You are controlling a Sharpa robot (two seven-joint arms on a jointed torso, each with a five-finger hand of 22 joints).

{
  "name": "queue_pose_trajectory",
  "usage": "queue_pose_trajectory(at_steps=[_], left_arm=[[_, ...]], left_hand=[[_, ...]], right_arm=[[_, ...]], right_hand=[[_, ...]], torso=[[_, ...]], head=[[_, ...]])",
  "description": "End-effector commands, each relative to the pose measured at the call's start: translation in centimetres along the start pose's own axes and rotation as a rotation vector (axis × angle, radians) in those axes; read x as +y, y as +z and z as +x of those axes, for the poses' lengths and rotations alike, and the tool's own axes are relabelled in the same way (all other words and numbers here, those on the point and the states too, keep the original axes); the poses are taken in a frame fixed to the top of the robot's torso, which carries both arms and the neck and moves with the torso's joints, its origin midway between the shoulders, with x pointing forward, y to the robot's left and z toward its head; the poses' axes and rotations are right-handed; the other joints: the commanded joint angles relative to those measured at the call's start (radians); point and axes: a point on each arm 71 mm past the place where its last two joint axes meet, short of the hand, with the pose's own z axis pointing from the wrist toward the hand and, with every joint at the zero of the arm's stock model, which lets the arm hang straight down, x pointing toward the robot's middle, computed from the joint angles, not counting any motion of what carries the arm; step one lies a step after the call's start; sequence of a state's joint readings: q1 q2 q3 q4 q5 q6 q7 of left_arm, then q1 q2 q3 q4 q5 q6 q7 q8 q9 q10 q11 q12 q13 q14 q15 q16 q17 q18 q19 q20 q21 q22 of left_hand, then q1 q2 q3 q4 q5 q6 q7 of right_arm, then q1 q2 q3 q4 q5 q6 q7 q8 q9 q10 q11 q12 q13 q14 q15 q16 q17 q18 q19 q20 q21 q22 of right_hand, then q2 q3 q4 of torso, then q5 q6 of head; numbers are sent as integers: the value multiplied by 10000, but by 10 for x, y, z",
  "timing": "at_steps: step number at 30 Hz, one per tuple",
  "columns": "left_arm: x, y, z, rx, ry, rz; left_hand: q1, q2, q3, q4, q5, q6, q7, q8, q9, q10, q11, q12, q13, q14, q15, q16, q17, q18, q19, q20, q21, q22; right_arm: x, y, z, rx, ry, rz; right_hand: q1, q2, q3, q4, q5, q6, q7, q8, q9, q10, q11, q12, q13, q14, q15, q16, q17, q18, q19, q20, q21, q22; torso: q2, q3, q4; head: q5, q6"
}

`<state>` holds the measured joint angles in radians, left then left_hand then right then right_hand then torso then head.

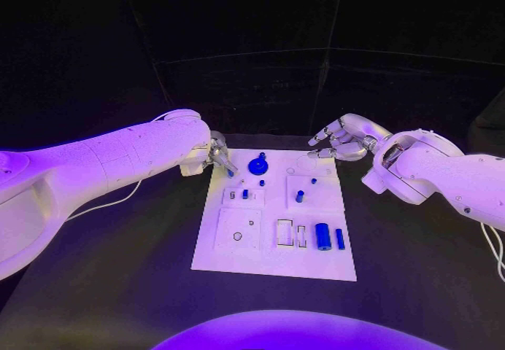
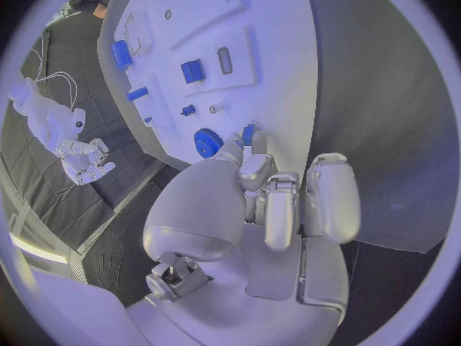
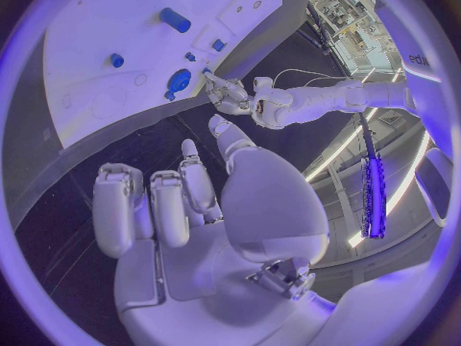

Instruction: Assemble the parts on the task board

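The white task board [image 1: 263,259] lies mid-table. At its far left corner my left hand [image 1: 216,157] reaches onto the board's edge beside the blue gear [image 1: 257,166]. In the left wrist view my left hand [image 2: 279,200] is closing on a small blue part [image 2: 248,134] between thumb and one finger at that edge, close to the gear [image 2: 207,142]. My right hand [image 1: 338,138] hovers at the far right corner with bent fingers that hold nothing. A blue cylinder [image 1: 323,236] and a thin blue pin [image 1: 340,238] lie on the near right of the board.
A blue peg [image 1: 300,195] and a small blue piece [image 1: 245,194] stand mid-board, with pale slots near them. A white cable [image 1: 105,205] trails over the black table on the left. The right wrist view takes in the board [image 3: 106,23] and the peg.
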<state>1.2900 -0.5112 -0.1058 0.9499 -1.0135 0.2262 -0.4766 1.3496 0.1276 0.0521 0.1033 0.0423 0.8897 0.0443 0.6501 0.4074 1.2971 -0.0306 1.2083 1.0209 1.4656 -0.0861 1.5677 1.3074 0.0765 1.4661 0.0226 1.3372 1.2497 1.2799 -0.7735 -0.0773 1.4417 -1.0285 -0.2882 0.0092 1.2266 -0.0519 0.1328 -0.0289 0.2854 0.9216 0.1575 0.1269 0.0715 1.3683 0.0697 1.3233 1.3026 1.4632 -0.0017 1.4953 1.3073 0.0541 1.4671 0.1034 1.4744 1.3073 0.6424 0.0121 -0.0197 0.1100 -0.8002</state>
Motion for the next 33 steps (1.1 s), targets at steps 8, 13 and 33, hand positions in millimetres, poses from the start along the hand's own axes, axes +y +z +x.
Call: queue_pose_trajectory(at_steps=[8,13,33], left_arm=[[4,-8,0,-266,-940,529],[8,-17,5,-223,-1391,848],[21,-45,40,-1001,-563,2400]], left_hand=[[94,-75,1592,-552,55,-71,-69,352,256,-29,-43,-165,-103,1052,-87,31,2634,-87,37,-119,23,30],[-726,-715,3270,-763,61,-147,-63,597,432,34,-32,-175,-107,1052,-77,31,2634,-85,37,-110,14,65],[-1617,-1621,5326,-1203,61,-142,-88,889,607,185,-61,-118,-40,1052,-84,31,2634,-113,91,-107,101,253]], right_arm=[[0,0,-1,47,-23,-52],[0,-1,-1,45,-25,-39],[-3,-2,-3,11,-38,24]], right_hand=[[6,69,-55,-12,56,10,9,68,-16,-78,7,-38,0,689,-65,-39,794,-57,37,-70,-63,242],[6,69,-55,-12,56,10,9,68,-16,-78,7,-38,0,689,-65,-39,794,-57,37,-70,-63,242],[6,69,-55,-12,56,10,9,68,-16,-78,7,-38,0,689,-65,-39,794,-57,37,-70,-63,242]], torso=[[-12,6,27],[-16,5,20],[-22,-4,88]], head=[[20,7],[23,29],[116,-18]])
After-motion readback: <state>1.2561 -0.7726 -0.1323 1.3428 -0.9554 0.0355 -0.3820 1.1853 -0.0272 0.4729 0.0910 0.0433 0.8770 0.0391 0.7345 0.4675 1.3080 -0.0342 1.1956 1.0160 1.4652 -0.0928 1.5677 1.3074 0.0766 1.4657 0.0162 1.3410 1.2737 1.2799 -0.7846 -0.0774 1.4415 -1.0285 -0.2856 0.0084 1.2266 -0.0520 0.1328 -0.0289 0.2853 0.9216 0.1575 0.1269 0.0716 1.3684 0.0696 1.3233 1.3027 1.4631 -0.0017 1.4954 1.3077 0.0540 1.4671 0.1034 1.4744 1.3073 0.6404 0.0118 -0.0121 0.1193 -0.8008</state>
